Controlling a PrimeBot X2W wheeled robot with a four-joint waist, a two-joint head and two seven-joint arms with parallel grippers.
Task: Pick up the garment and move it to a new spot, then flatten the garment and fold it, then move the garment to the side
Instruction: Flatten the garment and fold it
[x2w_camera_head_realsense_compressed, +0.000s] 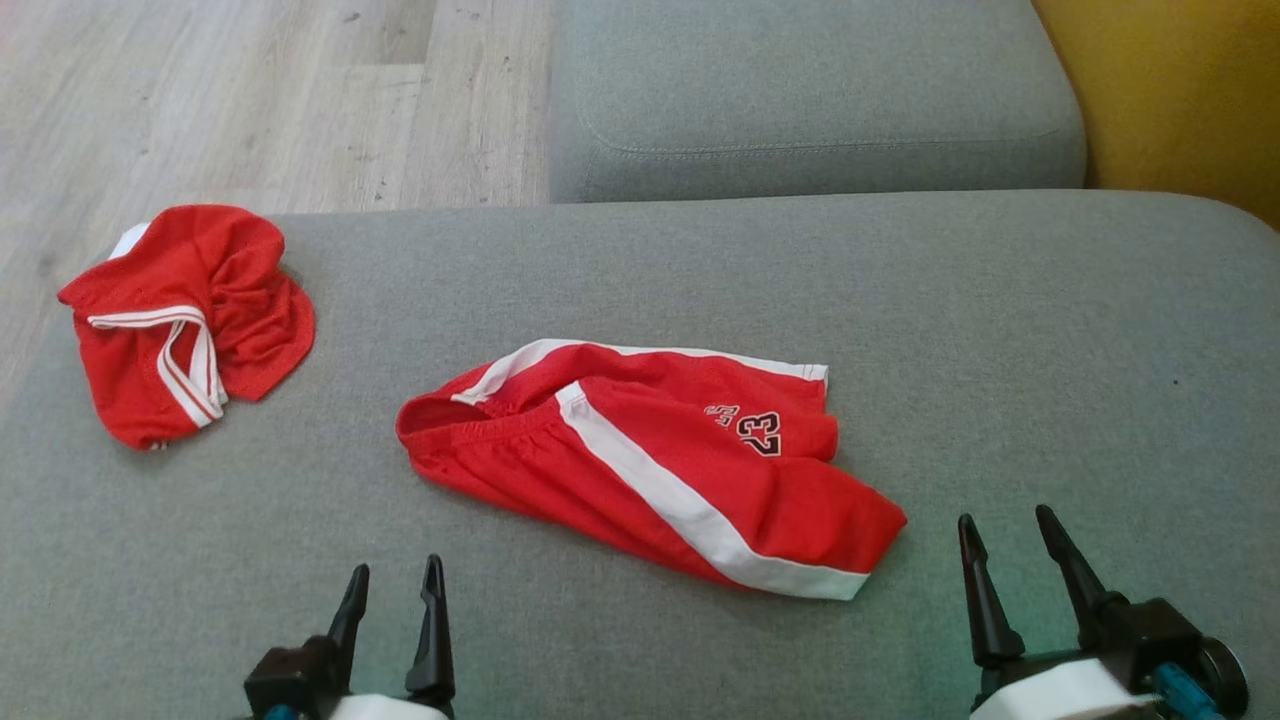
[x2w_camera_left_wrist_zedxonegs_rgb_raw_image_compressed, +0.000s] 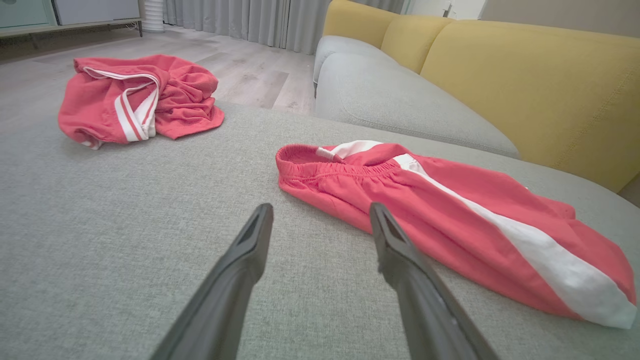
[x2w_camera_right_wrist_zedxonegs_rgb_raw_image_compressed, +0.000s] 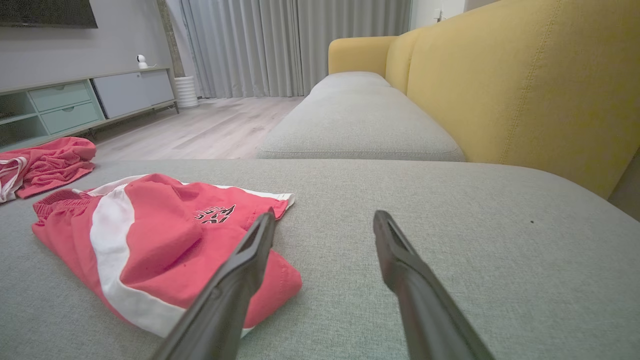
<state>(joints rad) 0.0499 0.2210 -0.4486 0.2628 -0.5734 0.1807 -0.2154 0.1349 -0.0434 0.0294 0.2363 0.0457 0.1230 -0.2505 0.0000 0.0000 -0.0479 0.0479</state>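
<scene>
Red shorts (x2w_camera_head_realsense_compressed: 650, 460) are taken as the task garment. Second red garment (x2w_camera_head_realsense_compressed: 185, 320) is seen bunched at the grey cushion's (x2w_camera_head_realsense_compressed: 1000, 320) left edge. Left gripper (x2w_camera_head_realsense_compressed: 396, 567) is spread, empty, near the waistband. Shorts lie rumpled mid-cushion, unflattened. Right gripper (x2w_camera_head_realsense_compressed: 1005, 516) is spread, empty, beside the hem. Every step is judged outstanding.

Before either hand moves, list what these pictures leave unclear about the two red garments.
Crumpled garment: bunched up, head view, kind unclear; cut by the right wrist view's left edge.
Shorts: lettering beside the 23 too small, head view.
Shorts' hem: behind a finger of the right hand, right wrist view.
</scene>
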